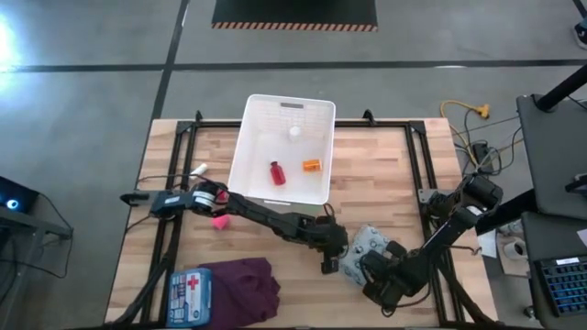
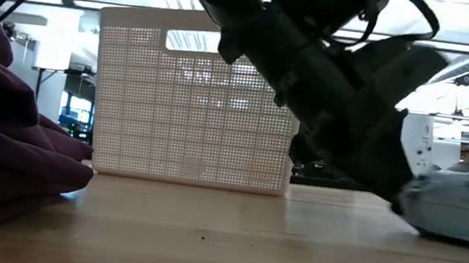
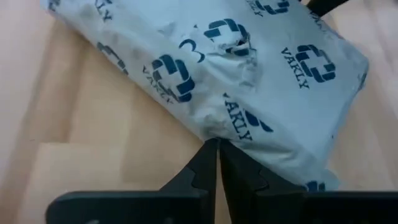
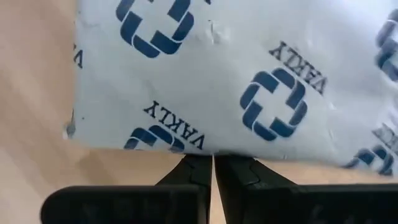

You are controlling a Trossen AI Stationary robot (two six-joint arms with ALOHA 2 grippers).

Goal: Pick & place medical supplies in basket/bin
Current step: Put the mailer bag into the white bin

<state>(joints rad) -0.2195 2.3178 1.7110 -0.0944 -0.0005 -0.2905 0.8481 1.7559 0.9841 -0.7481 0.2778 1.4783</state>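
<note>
Wooden table (image 1: 385, 174) under white basket (image 1: 261, 160)

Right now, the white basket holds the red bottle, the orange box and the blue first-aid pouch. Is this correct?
Not quite. The blue first-aid pouch lies outside, on the table beside the purple cloth. The white basket holds the red bottle, the orange box and a small white item. The high view shows it.

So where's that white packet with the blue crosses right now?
From above, the packet lies on the table's front right part, between the left end effector and the right end effector, in front of the white basket.
</note>
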